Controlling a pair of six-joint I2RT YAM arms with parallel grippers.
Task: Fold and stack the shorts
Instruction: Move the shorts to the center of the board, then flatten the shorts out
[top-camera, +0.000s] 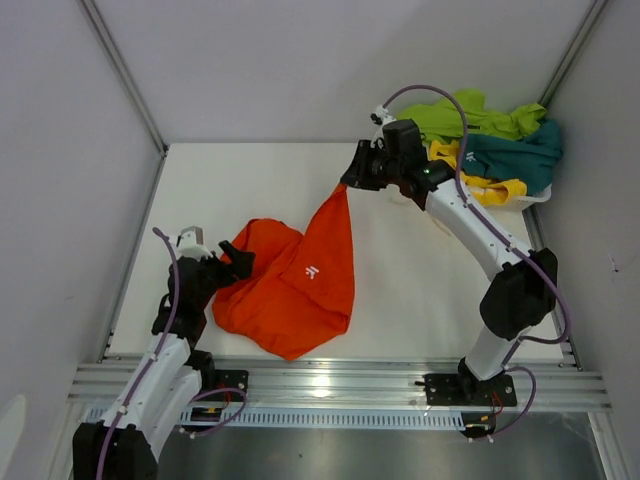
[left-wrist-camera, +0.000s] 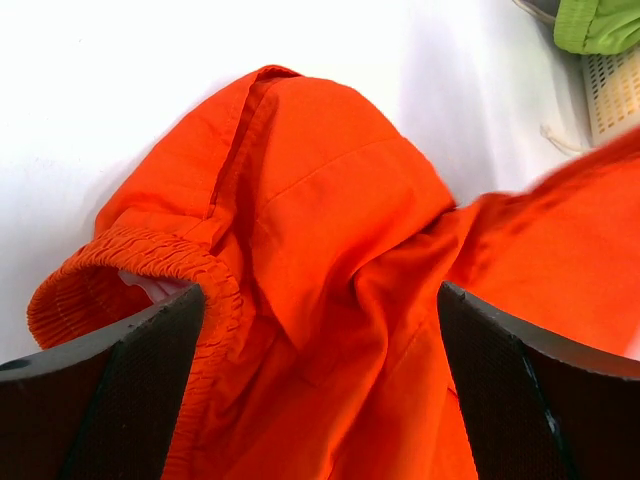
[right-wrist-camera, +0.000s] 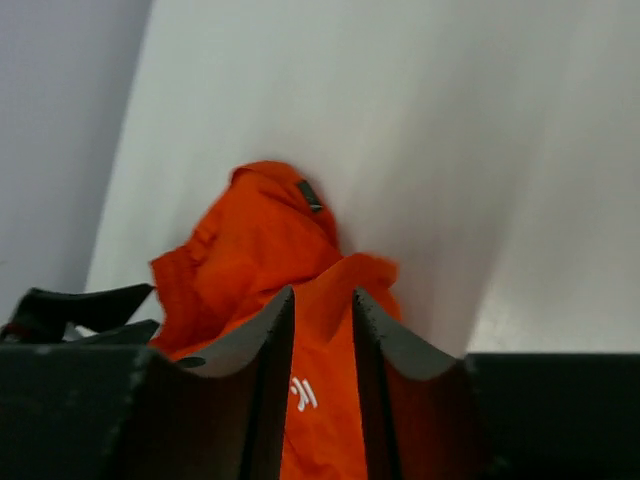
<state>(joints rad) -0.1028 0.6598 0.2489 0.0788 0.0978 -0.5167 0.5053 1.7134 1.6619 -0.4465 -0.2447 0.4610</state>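
Orange shorts (top-camera: 290, 285) lie crumpled on the white table, with one corner pulled up into a peak that reaches my right gripper (top-camera: 350, 182). The right wrist view shows that gripper (right-wrist-camera: 322, 295) with its jaws a narrow gap apart, and the orange shorts (right-wrist-camera: 250, 250) with their white logo are seen through the gap, blurred at the edge. My left gripper (top-camera: 238, 262) hovers at the left side of the shorts. It stands wide open (left-wrist-camera: 320, 300) over the orange shorts (left-wrist-camera: 330, 250), beside the elastic waistband.
A white mesh basket (top-camera: 530, 200) stands at the back right, holding lime green shorts (top-camera: 470, 115), teal shorts (top-camera: 515, 155) and yellow shorts (top-camera: 490, 187). The green shorts (left-wrist-camera: 595, 25) and the basket (left-wrist-camera: 612, 90) show at the top right of the left wrist view. Grey walls enclose the table.
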